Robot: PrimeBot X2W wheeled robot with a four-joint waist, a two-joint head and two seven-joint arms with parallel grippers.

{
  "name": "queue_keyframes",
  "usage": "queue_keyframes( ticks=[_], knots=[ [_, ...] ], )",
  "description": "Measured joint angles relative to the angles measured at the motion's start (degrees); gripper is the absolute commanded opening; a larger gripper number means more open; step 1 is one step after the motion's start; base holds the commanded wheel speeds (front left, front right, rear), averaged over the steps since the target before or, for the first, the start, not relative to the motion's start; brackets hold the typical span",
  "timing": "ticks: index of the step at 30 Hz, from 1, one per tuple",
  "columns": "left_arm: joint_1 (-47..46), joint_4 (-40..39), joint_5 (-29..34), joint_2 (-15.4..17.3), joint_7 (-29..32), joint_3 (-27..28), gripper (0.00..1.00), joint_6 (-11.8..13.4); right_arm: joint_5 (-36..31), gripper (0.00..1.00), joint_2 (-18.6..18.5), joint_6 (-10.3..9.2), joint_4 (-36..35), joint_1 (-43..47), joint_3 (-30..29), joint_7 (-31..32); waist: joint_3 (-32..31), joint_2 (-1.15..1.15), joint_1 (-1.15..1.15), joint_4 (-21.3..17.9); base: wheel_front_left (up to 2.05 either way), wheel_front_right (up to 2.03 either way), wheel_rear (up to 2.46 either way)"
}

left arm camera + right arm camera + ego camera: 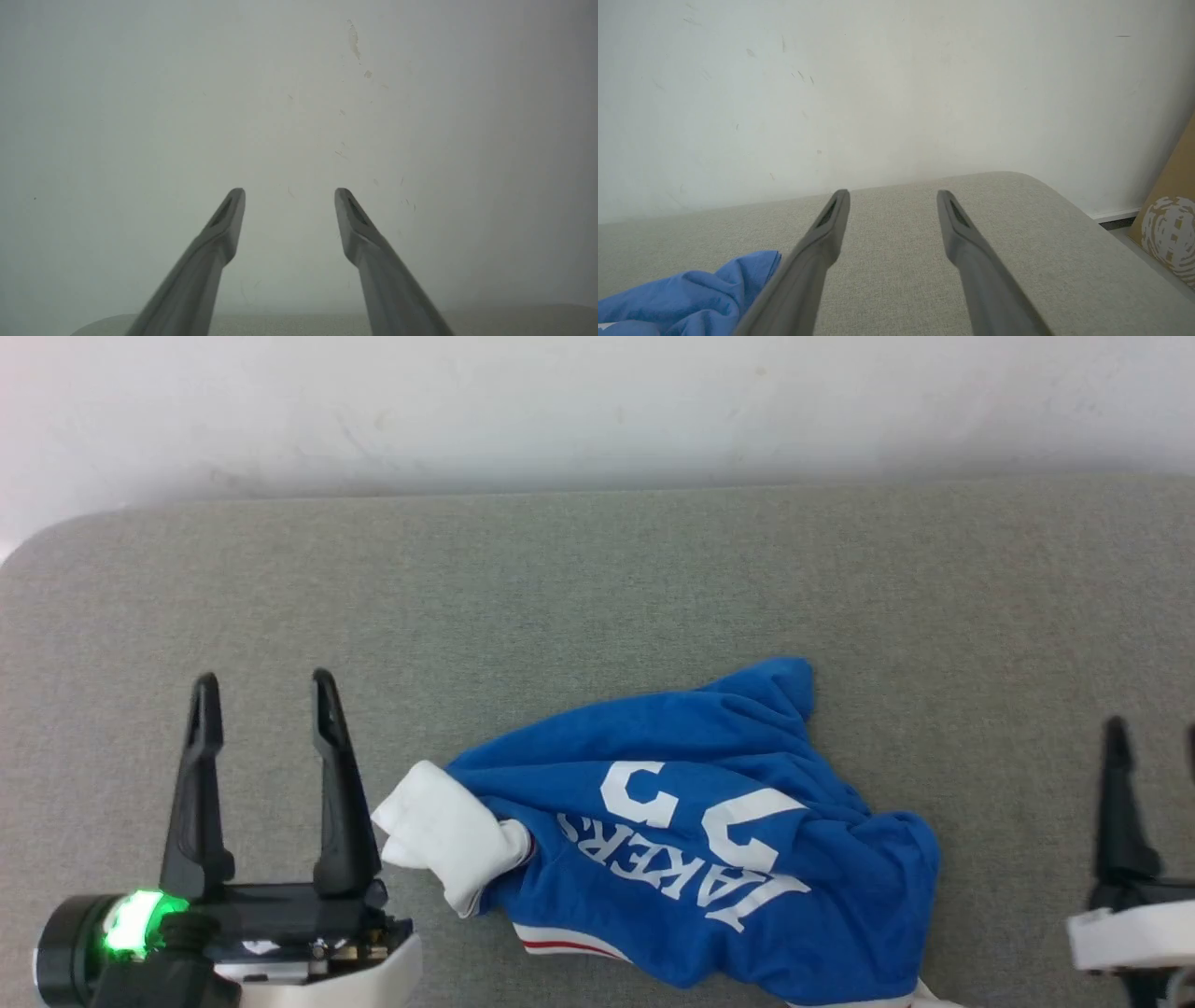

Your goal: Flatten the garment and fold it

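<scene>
Item: shirt (709, 840), blue, white lettering and numbers face up and reading upside down. Crumpled in a heap at lower centre of the head view, on the grey padded table (597, 579). White sleeve (448, 840) bunched at its left end; red-and-white striped trim along the bottom edge.

Item: left gripper (264, 679), lower left, fingers spread wide with nothing between them, just beside the sleeve; not touching it. Green light (135, 919) lit at its base.

Item: right gripper (1155, 728), lower right edge, fingers spread and empty, apart from the shirt.

Item: white wall (597, 401), top of frame.
</scene>
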Motion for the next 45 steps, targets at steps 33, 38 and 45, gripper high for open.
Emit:
queue_keyframes(
  ticks=[33,38,45],
  knots=[
    [-3.92,5.54,-2.79,-2.75,0.0,-3.96,1.0,-2.02,-0.36,0.0,-9.2,0.01,22.99,-30.08,19.5,45.71,7.98,0.0,0.02,11.19,0.0,0.0,0.0],
    [-4.24,5.58,-3.75,-2.75,0.0,-4.55,1.0,-1.83,-0.66,0.0,-15.68,0.01,18.41,-41.72,19.48,43.53,7.9,0.0,0.01,11.06,0.0,0.0,0.0],
    [-6.08,5.97,-5.15,-2.81,0.0,-6.47,1.0,-1.15,-2.77,0.0,-26.92,0.02,18.53,-58.4,28.0,40.44,10.2,0.0,0.01,12.06,0.0,0.0,0.0]
  ],
)
